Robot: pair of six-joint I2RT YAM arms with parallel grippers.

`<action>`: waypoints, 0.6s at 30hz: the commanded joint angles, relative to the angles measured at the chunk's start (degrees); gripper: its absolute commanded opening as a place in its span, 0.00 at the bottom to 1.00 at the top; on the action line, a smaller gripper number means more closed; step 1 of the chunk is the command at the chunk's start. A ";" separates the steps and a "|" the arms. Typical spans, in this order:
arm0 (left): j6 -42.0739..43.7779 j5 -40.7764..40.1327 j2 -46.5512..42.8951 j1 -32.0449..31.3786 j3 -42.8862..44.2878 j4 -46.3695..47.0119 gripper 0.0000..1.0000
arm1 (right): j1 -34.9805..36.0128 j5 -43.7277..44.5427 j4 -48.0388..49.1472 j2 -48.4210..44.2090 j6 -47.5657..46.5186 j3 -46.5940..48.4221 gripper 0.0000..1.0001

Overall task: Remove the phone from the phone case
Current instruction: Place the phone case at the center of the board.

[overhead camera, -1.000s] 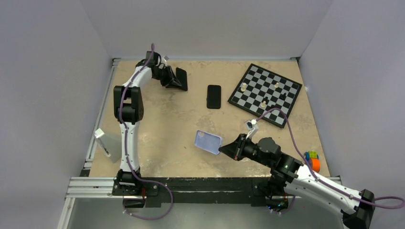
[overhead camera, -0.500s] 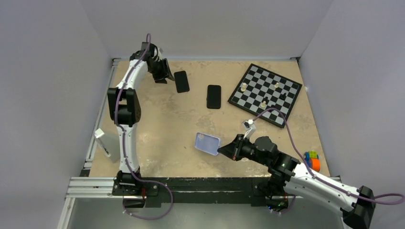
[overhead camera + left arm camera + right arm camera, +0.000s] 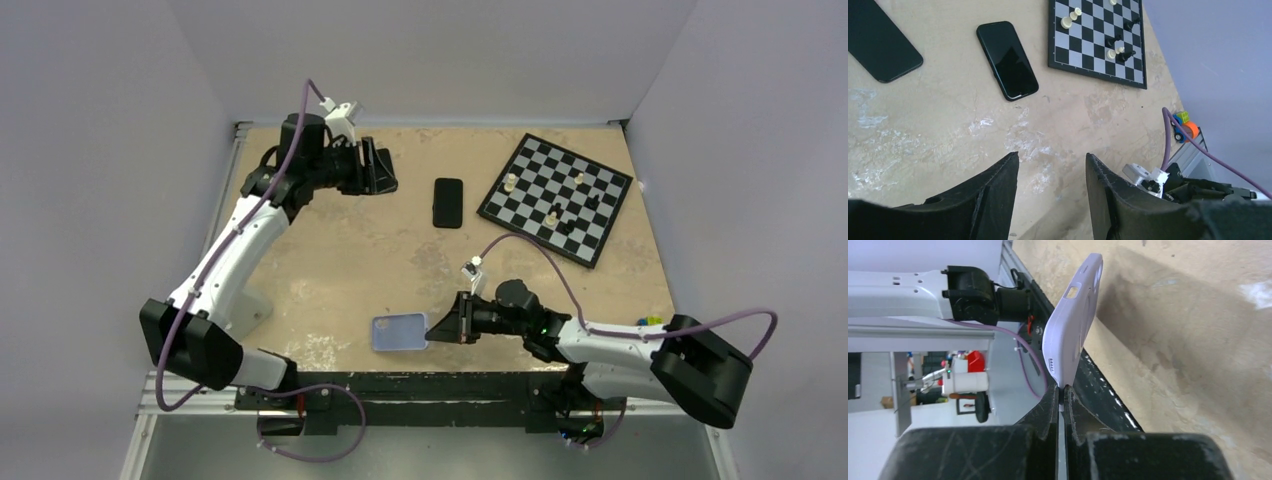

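— Tan, scuffed table (image 3: 330,260) boxed in by pale walls. Whereabouts of the phone (image 3: 880,45)?

— Far left, flat on the table, black and bare, with no shell around it.

— And the left hand (image 3: 1051,159)?

— Raised over the far left of the table, close to that phone. Fingers parted with a clear gap, gripping nothing.

— Location of the phone case (image 3: 400,332)?

— Near centre, close to the table's near edge. Pale lavender, empty, broad face turned upward in the overhead view. Pinched by one short end in the right hand (image 3: 432,330), fingers clamped tight on the rim. Hard to tell whether touching the table or held just clear of it.

— Anything else lying about?

— Second black phone (image 3: 448,202) at far centre, well apart from the case and a little right of the first. Beyond that, chessboard (image 3: 556,198) at far right, carrying a few light and dark pieces.
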 commanded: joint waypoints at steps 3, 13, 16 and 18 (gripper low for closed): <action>5.93 -5.05 -6.05 0.47 -7.14 3.09 0.56 | 0.23 -5.81 19.52 7.35 4.99 -1.07 0.00; 3.57 -0.89 -11.49 0.24 -9.21 5.12 0.56 | 0.50 10.38 -18.89 -1.44 -2.69 2.86 0.81; 3.56 -0.93 -13.01 0.20 -9.43 5.49 0.56 | -0.54 22.89 -36.41 -2.39 -7.46 12.56 0.84; 3.52 -0.94 -13.41 0.20 -9.68 5.72 0.56 | -3.13 30.09 -43.28 0.90 -10.39 19.70 0.85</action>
